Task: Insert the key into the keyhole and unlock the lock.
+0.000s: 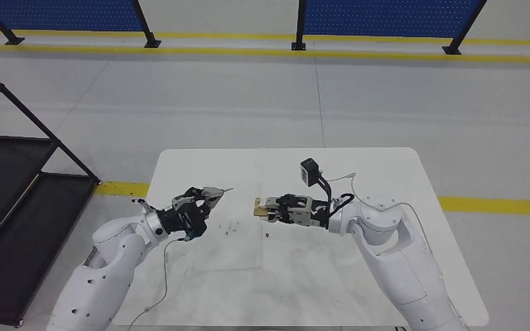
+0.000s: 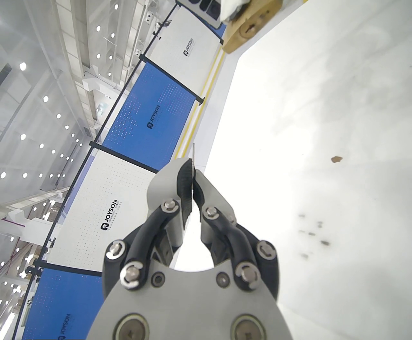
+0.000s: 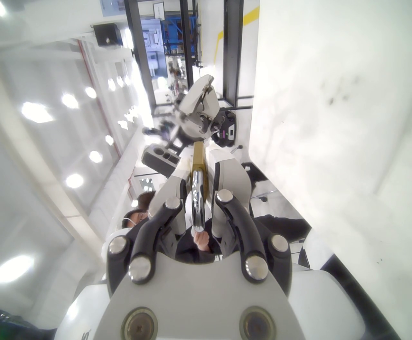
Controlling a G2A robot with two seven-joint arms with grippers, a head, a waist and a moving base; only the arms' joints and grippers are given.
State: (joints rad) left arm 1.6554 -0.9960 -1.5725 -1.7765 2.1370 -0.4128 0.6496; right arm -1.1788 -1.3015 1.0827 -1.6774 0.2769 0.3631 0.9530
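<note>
My left gripper is shut on a thin metal key whose blade sticks out past the fingertips, held above the table's left middle. My right gripper is shut on a brass padlock with a silver shackle, held in the air at the table's middle. The lock's keyhole end faces the key. A gap of a few centimetres separates the key tip from the lock. The left gripper shows beyond the lock in the right wrist view.
The white table carries a small brown fleck and several dark marks beneath the two grippers. A black rack stands on the floor to the left. Blue barrier panels line the far floor.
</note>
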